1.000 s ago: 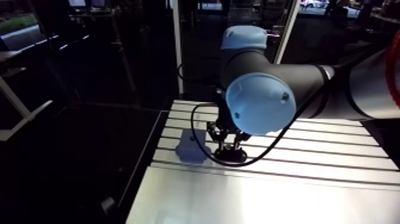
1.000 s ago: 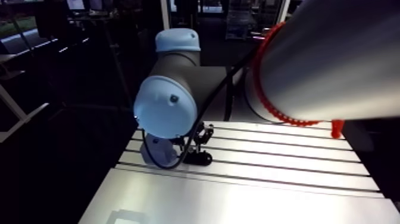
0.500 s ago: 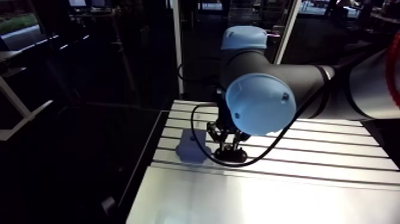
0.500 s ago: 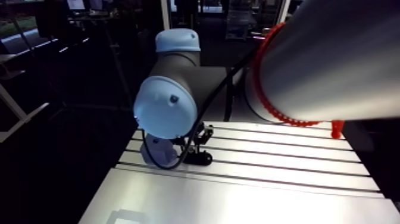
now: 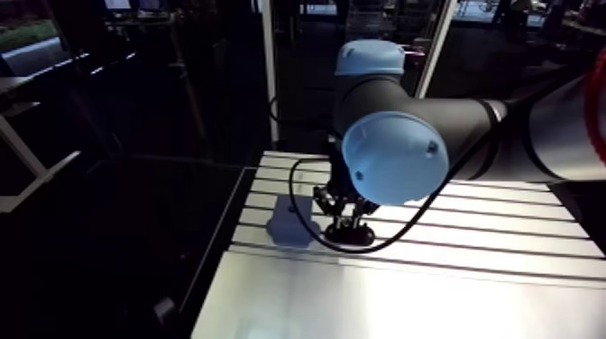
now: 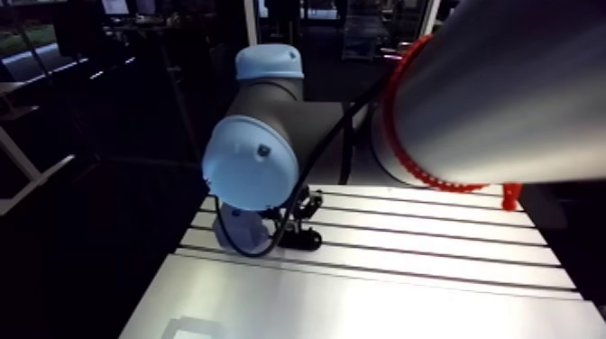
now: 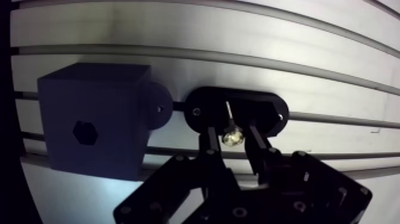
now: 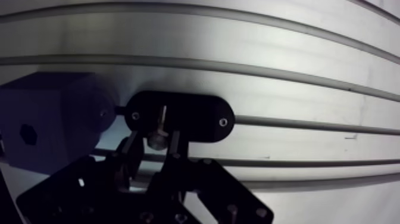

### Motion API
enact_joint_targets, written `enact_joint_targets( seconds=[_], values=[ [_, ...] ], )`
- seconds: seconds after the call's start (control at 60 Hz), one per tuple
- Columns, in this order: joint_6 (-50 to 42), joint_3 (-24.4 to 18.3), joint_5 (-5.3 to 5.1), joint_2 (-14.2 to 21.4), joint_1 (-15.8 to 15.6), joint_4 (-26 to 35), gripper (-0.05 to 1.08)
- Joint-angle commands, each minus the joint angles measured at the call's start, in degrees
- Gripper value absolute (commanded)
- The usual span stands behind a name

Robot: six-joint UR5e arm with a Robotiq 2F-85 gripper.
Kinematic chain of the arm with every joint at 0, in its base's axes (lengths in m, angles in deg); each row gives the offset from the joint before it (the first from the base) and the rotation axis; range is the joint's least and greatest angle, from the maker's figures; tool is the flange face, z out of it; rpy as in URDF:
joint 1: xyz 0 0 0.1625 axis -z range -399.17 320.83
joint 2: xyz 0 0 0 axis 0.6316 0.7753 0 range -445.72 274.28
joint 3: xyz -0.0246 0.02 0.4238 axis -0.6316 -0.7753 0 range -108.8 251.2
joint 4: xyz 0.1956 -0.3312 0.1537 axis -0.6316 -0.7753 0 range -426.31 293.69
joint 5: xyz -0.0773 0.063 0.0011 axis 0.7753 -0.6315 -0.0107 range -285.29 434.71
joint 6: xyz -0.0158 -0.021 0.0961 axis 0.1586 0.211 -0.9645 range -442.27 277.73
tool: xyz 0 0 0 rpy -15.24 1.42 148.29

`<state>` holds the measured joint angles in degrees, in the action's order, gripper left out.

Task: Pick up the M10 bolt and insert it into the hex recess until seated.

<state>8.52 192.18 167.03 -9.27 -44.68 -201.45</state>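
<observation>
1. The gripper [image 7: 231,127] is hanging low over the slotted table [image 7: 238,36]. It is reaching down to a black oval holder [image 7: 269,111] that is lying flat across one of the table's slots.
2. The bolt [image 7: 231,138] is standing in the middle of that holder. Its shiny head is pointing up toward the wrist and its shank is running down into the holder.
3. The two fingers [image 7: 257,146] are standing spread apart, one on each side of the bolt's head. A thin dark gap is showing on either side, so they are flanking the bolt rather than pinching it.
4. A dark cube-shaped block [image 7: 113,89] is sitting on the table just beside the holder, close to the table's edge.
5. The hex recess [image 7: 85,132] is showing as a dark six-sided opening in the block's face that is turned toward the wrist camera. It is lying apart from the bolt, near the middle of that face.
6. A round disc [image 7: 158,107] is projecting from the block's side toward the holder, its rim nearly meeting the holder's rounded end.
</observation>
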Motion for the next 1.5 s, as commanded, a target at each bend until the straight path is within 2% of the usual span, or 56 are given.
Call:
enact_joint_targets(
  seconds=[0.017, 1.0, 1.5],
  values=[
    [0.04, 0.01, 0.00, -0.11, -0.03, 0.00, 0.63],
    [0.13, -0.07, 0.09, -0.12, 0.06, 0.00, 0.71],
    [0.21, -1.10, 0.00, 0.99, 0.07, 0.86, 0.80]
  ],
)
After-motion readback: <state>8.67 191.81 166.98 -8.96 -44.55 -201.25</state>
